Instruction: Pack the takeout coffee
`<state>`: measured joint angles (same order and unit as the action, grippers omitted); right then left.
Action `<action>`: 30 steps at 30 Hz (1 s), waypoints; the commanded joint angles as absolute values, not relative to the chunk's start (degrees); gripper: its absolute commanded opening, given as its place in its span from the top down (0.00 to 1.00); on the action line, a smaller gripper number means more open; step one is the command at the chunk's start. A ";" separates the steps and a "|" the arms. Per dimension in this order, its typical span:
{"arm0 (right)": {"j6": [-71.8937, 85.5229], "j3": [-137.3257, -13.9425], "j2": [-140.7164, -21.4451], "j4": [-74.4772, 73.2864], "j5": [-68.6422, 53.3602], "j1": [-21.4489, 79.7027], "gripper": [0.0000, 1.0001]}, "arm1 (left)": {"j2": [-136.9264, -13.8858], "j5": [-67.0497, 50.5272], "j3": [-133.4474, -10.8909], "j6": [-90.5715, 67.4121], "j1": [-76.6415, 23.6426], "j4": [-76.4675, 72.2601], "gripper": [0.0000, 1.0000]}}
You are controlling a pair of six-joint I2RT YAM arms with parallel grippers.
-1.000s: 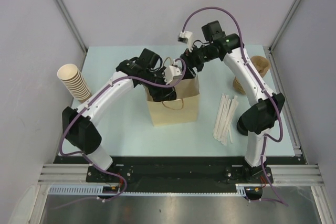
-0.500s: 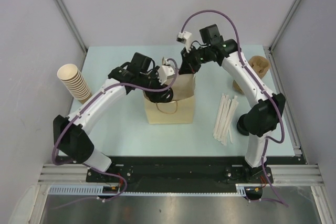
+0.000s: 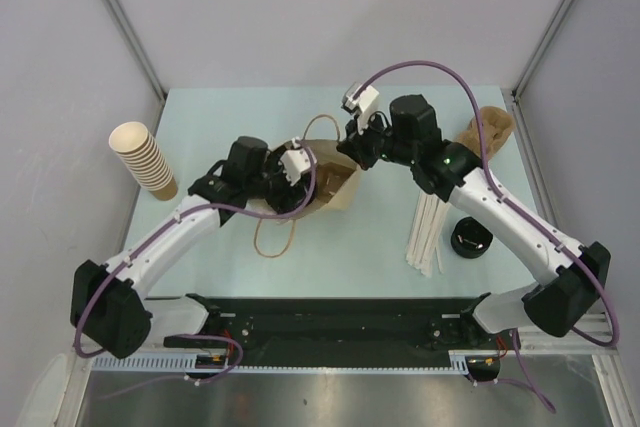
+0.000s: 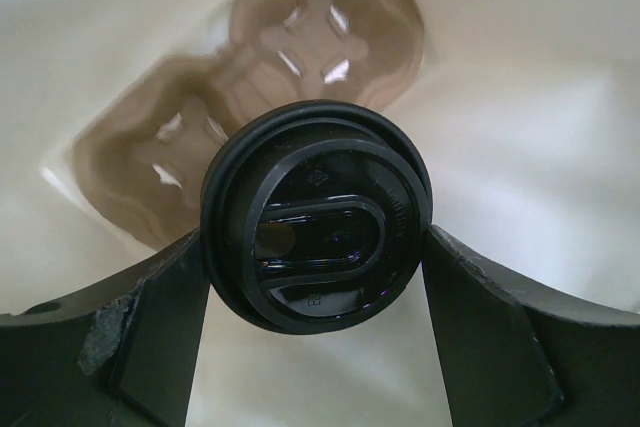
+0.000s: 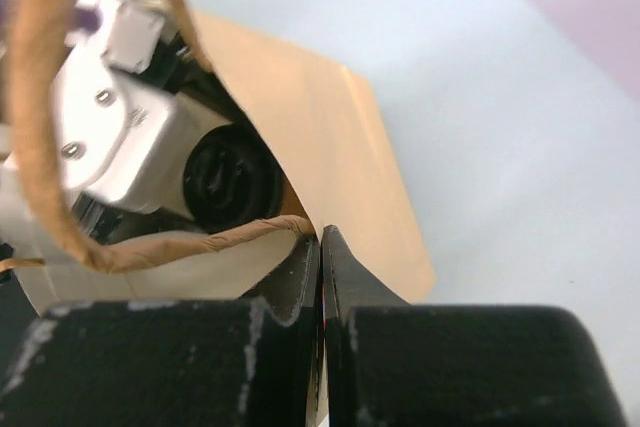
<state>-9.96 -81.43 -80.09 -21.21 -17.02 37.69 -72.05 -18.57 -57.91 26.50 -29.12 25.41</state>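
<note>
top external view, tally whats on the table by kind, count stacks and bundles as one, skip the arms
paper bag: 1
stack of nested tan cups: 1
brown pulp cup carrier: 1
stack of black lids: 1
bundle of white wrapped straws: 1
total: 5

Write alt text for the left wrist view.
A black lid, seen face-on, is clamped between the two dark fingers of the left gripper. Behind it, a brown moulded-pulp cup carrier sits inside the pale paper bag.
</note>
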 commanded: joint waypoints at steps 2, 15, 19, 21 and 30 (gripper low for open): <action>-11.77 -77.44 -75.59 -8.18 -3.96 40.51 1.00 | -62.07 -13.98 -46.00 27.68 -28.74 12.51 0.95; -20.38 -74.18 -72.33 -8.35 -0.18 51.14 1.00 | -56.60 -7.04 -38.59 28.92 -29.09 2.99 0.95; -18.82 -74.27 -72.68 -9.66 0.00 52.03 1.00 | -55.20 -6.50 -37.53 29.79 -29.09 1.06 0.94; -18.37 -74.44 -73.04 -10.28 1.48 52.03 1.00 | -54.49 -6.59 -37.35 30.23 -29.09 0.79 0.94; -16.17 -78.40 -75.32 -14.41 3.78 52.91 1.00 | -55.09 -5.37 -37.44 32.70 -29.97 0.88 0.97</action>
